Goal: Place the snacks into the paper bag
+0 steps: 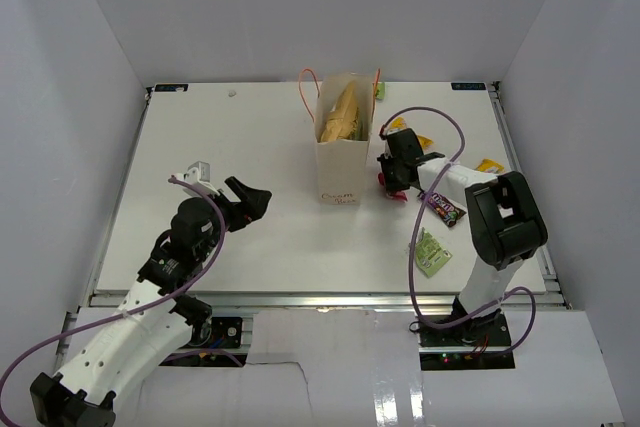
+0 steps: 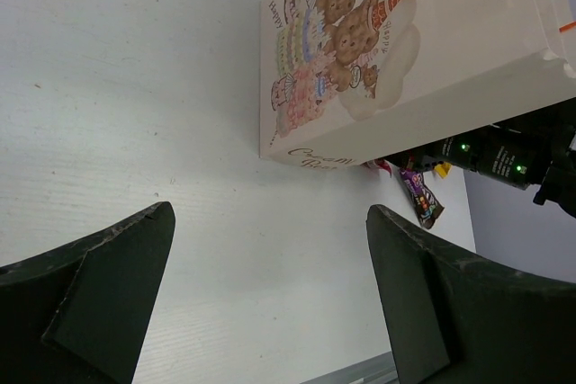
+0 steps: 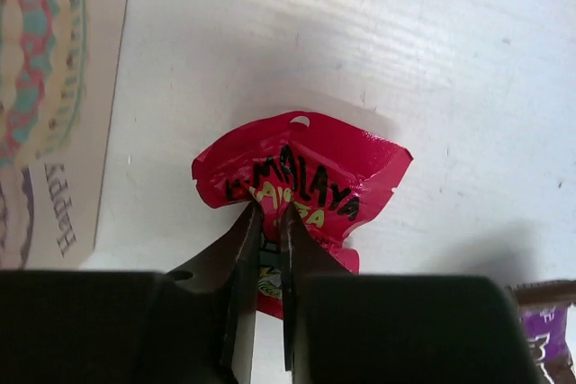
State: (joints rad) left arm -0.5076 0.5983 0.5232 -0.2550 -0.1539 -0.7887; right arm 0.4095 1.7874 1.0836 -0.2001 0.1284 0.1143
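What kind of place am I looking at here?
Probably a robot lab bench: white table boxed in by white panels, left arm and right arm bolted at its edge, red packet beside a paper bag.

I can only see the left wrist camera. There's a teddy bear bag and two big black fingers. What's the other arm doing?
Observer: The right gripper is pinched shut on a red packet, low beside the paper bag.
Operator: Ooh! Is anything inside the bag?
Observer: Yes. From above, a big tan-gold chip bag is poking out of its open top.
Operator: Are there snacks I can't see?
Observer: A green packet lies flat on the table, to the right of the bag and nearer the front edge.
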